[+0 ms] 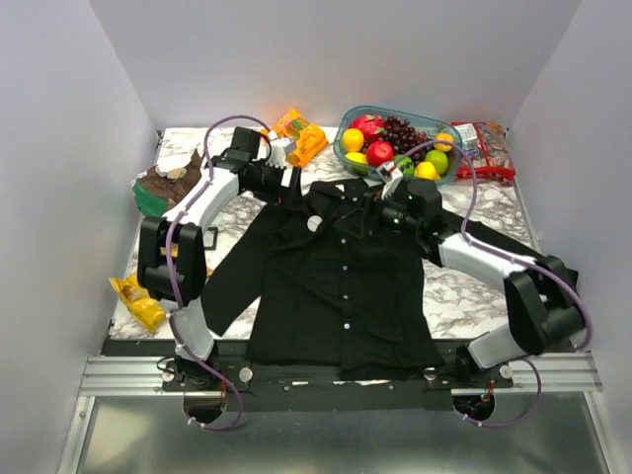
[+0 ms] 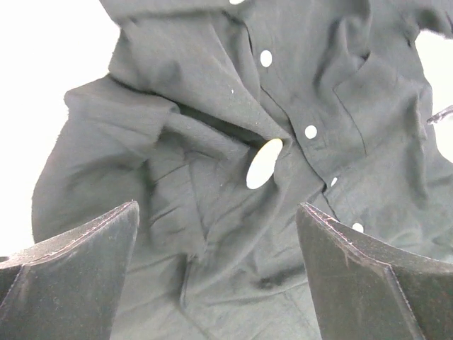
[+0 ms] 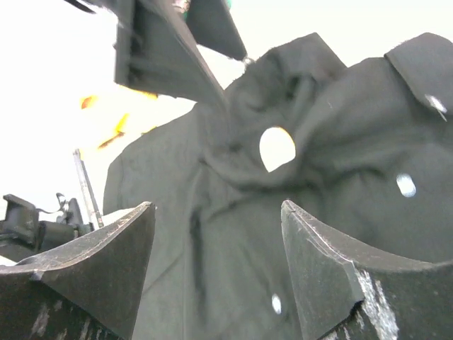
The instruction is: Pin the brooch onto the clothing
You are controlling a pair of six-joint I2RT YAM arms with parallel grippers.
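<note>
The black shirt (image 1: 341,276) lies spread flat on the marble table, with its row of white buttons (image 1: 346,267) down the front. The brooch (image 1: 314,223), a pale round disc, lies on the shirt's chest left of the placket. It also shows in the left wrist view (image 2: 263,163) and in the right wrist view (image 3: 277,148). My left gripper (image 1: 291,190) hovers over the collar area, open and empty, with the brooch beyond its fingertips (image 2: 218,207). My right gripper (image 1: 375,205) is open and empty over the shirt, right of the brooch (image 3: 218,205).
A clear bowl (image 1: 387,109) of fruit stands at the back right. An orange snack packet lies at the back middle and a red packet (image 1: 484,148) at the far right. A brown and green packet (image 1: 163,188) and a yellow packet (image 1: 138,298) lie on the left.
</note>
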